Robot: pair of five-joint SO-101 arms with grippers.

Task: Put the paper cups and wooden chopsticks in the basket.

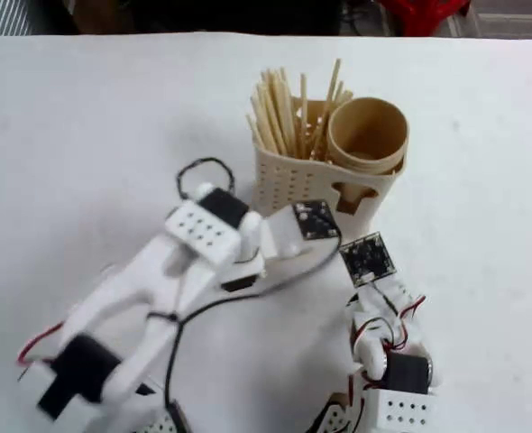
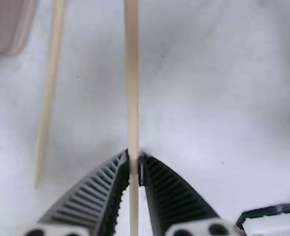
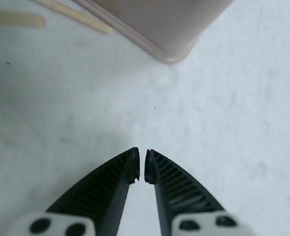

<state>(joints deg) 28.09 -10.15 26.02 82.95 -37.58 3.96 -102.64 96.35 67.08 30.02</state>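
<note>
Left claw (image 2: pixel 133 167) is clamped on 1 chopstick (image 2: pixel 131 88), w/ the stick running straight out past the tips. We can't tell if it's lifted or flat on the surface (image 2: pixel 223 88). A 2nd chopstick (image 2: pixel 47 98) lies loose just beside it, near a corner of the basket (image 1: pixel 293 185). Right claw (image 3: pixel 140 164) is closed to a hairline slit w/ nothing in it, low over the surface near the basket's base. In the basket a bundle of chopsticks (image 1: pixel 279 113) stands upright, w/ paper cups (image 1: pixel 367 135) nested beside it.

Handling, as we judge it: the stick is v. light, stiff, thin, smooth wood, so it'll prob. swivel or slip in a 2-point pinch. A mid-length grip would balance best. Cups are light and crushable, so take them gently at the rim.

Hard to make out:
- From above, both claws sit hidden under their wrist cams.
- The held stick is cut off at both ends, so where along its length it's gripped is unclear.
- Cup count in the stack is unclear.
</note>
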